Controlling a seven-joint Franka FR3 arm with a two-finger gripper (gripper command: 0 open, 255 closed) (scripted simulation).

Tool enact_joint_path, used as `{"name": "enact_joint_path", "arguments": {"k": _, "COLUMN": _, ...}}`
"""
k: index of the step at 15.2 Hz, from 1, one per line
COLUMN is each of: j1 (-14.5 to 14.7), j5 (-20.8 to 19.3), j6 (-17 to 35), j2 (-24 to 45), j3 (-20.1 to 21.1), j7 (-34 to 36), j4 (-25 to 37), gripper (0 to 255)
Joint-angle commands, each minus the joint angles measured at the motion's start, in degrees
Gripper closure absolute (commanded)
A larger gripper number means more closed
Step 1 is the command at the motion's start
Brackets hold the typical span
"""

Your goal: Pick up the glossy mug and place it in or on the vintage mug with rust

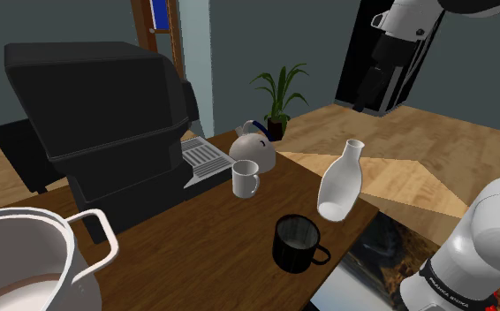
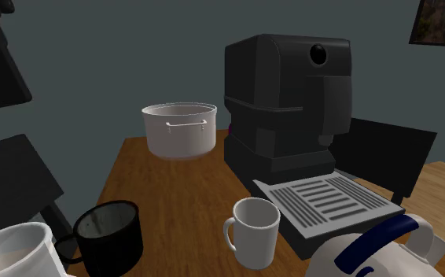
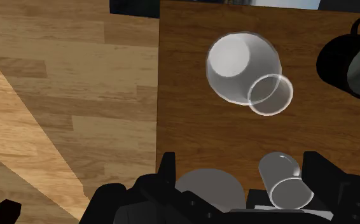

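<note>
A glossy white mug (image 1: 246, 179) stands upright on the wooden table (image 1: 195, 238), in front of the coffee machine's drip tray; it is also near the front in the second exterior view (image 2: 252, 233). A black mug (image 1: 297, 243) with a worn, stained inside stands closer to my base. My arm (image 1: 412, 16) reaches in high at the shoulder view's top right. My gripper (image 3: 242, 173) hangs well above the table, open and holding nothing. Far below its fingers are the white mug (image 3: 284, 181) and, further off, the black mug (image 3: 353, 54).
A white carafe (image 1: 339, 181) stands between the two mugs and the table's edge (image 3: 243, 69). A white kettle (image 1: 253, 146) sits behind the white mug. A black coffee machine (image 1: 98, 115) and a large white pot (image 2: 179, 130) take up the table's far side.
</note>
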Motion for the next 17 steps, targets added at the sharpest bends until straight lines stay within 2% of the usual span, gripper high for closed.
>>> {"name": "enact_joint_path", "arguments": {"k": 1, "j1": 0.0, "j5": 0.0, "j6": 0.0, "j2": 0.0, "j3": 0.0, "j7": 0.0, "j4": 0.0, "gripper": 0}}
{"name": "enact_joint_path", "arguments": {"k": 9, "j1": 1.9, "j5": 2.4, "j6": 11.6, "j2": 13.5, "j3": 3.5, "j7": 3.6, "j4": -0.1, "gripper": 0}}
{"name": "enact_joint_path", "arguments": {"k": 17, "j1": 3.3, "j5": 3.7, "j6": 21.1, "j2": 29.5, "j3": 6.6, "j7": 6.9, "j4": 4.4, "gripper": 0}}
